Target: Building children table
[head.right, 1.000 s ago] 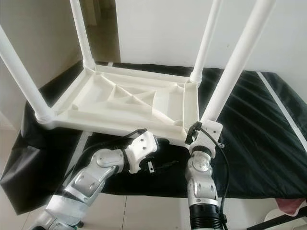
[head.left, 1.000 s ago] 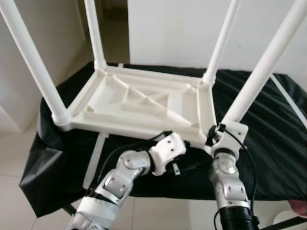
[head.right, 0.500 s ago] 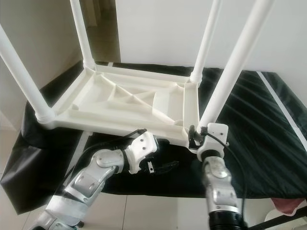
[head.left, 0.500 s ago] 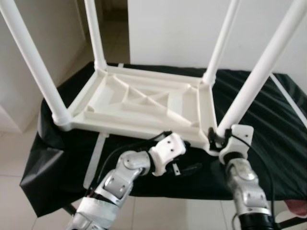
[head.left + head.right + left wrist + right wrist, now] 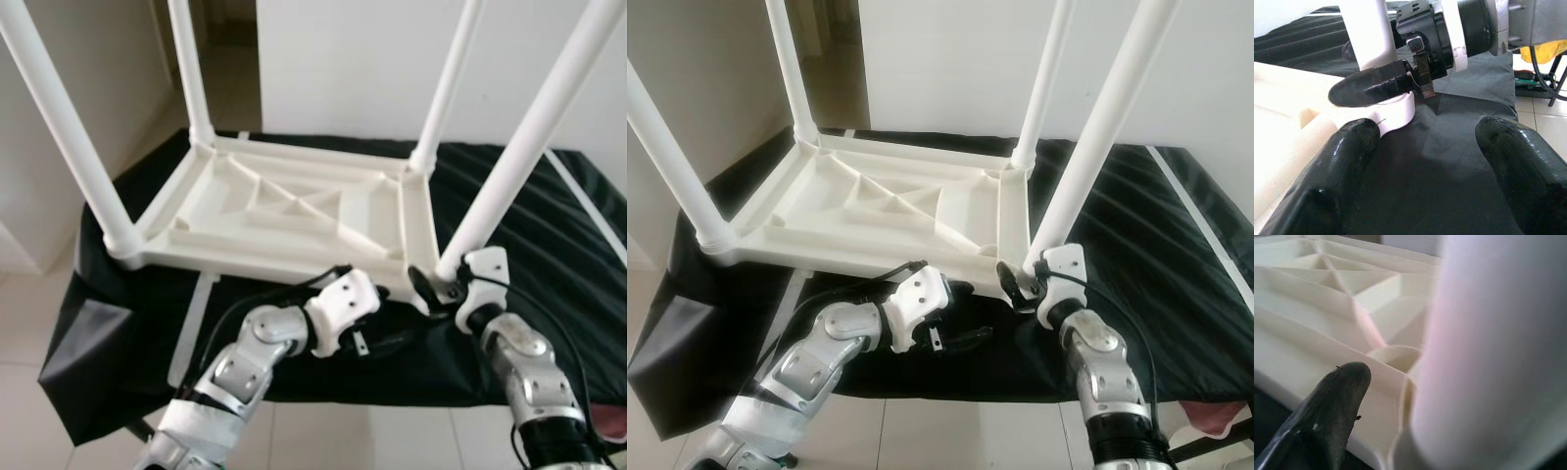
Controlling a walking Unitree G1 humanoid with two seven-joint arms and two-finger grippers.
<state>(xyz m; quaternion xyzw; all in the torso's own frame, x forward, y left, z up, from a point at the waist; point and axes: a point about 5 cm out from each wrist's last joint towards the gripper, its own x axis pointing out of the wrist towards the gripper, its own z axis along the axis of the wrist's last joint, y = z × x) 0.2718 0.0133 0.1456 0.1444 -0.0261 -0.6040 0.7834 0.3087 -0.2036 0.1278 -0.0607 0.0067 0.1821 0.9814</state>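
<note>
Your white plastic children's table (image 5: 284, 211) lies upside down on the black cloth (image 5: 549, 284), ribbed underside up, filling the left and middle of the surface. Four white legs stand up from its corners: near-left leg (image 5: 73, 137), far-left leg (image 5: 188, 70), far-right leg (image 5: 446, 83) and near-right leg (image 5: 519, 147).

Below the tabletop's near edge, your left gripper (image 5: 387, 343) points right over the cloth; in the left wrist view its fingers (image 5: 1337, 181) are spread wide, holding nothing, one close to the tabletop's near edge, short of the near-right corner.

At that corner your right gripper (image 5: 431, 291) sits against the base of the near-right leg, one black finger (image 5: 1371, 88) lying across the socket. The second finger is hidden, so you can't tell whether it is clamped on the leg.
</note>
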